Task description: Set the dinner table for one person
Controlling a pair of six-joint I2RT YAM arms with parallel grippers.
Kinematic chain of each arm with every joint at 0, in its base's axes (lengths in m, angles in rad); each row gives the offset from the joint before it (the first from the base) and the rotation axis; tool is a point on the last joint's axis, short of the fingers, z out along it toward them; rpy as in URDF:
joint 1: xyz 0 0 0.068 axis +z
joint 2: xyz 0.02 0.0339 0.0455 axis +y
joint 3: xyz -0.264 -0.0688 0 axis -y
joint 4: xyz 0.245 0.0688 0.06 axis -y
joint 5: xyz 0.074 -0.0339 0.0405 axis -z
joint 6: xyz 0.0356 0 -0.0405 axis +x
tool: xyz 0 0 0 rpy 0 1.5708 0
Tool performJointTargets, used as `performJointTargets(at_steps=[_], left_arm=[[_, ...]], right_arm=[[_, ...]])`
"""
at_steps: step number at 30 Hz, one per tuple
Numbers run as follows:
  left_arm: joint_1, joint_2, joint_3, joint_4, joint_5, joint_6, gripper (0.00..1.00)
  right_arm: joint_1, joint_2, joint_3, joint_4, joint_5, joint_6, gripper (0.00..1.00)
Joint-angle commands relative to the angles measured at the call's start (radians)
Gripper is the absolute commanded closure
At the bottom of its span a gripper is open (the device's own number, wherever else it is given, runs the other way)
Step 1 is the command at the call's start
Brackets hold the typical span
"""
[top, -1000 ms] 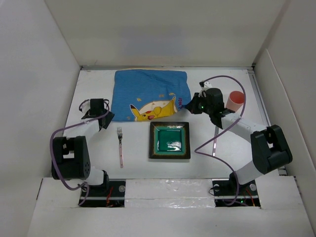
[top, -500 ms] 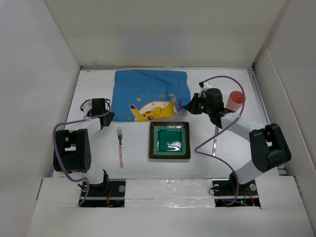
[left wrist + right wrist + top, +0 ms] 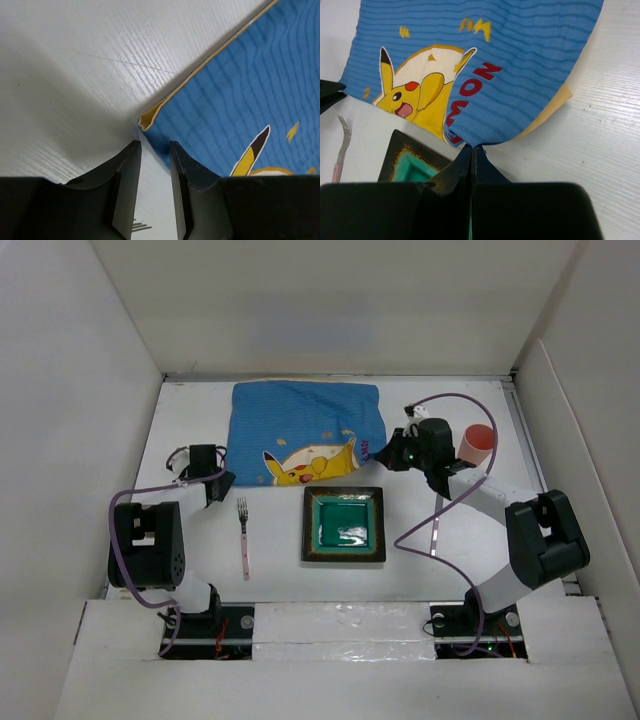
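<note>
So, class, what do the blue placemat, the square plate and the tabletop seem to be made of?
Placemat: woven cloth, matte; ribbed stripes, soft folds, a curling corner. Plate: probably glazed ceramic; glossy green centre catching light, dark rim. Tabletop: matte white, perhaps laminate or painted wood; faint grain lines.

One placemat [image 3: 300,425], one fork [image 3: 243,535], one plate [image 3: 344,524], one cup [image 3: 478,443].

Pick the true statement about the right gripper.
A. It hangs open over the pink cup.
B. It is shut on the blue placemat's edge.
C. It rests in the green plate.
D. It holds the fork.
B: in the right wrist view the right gripper has its fingers closed on the edge of the blue placemat.
</note>
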Motion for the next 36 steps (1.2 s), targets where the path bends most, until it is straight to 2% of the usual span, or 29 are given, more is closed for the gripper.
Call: performJointTargets(at_steps=[1,9,11,13,23,26,28,30,31,32,33,36], left_arm=[[-0.003,-0.029,-0.022,-0.009,-0.030,0.001,0.73],[-0.003,0.001,0.027,-0.017,-0.062,0.001,0.81],[-0.003,0.004,0.033,-0.017,-0.063,0.003,0.93],[-0.003,-0.010,0.039,-0.025,-0.069,0.006,1.00],[-0.003,-0.242,0.160,-0.035,-0.028,0.062,1.00],[-0.003,-0.349,0.130,-0.028,-0.005,0.079,1.00],[-0.003,-0.493,0.053,-0.016,0.027,0.084,1.00],[-0.003,-0.524,0.032,-0.012,0.046,0.082,1.00],[-0.003,-0.577,0.012,0.000,0.053,0.076,1.00],[-0.003,-0.602,-0.031,0.009,0.075,0.073,1.00],[-0.003,-0.624,-0.053,0.017,0.079,0.069,1.00],[0.008,-0.685,-0.094,0.037,0.134,0.061,1.00]], right_arm=[[-0.013,-0.004,-0.003,0.065,-0.018,0.008,1.00],[-0.013,-0.004,-0.005,0.067,-0.017,0.006,1.00],[-0.013,-0.003,-0.005,0.067,-0.017,0.006,1.00],[-0.013,-0.003,-0.003,0.067,-0.017,0.008,1.00],[-0.022,-0.010,-0.002,0.039,0.026,-0.014,1.00],[-0.012,-0.042,-0.003,0.011,0.045,-0.029,1.00],[0.025,-0.107,-0.018,-0.042,0.132,-0.049,1.00],[0.050,-0.121,-0.050,-0.056,0.173,-0.054,0.98],[0.059,-0.131,-0.064,-0.067,0.183,-0.055,0.95],[0.068,-0.153,-0.077,-0.081,0.195,-0.055,0.87],[0.077,-0.164,-0.107,-0.105,0.225,-0.054,0.66],[0.093,-0.229,-0.149,-0.142,0.253,-0.055,0.40]])
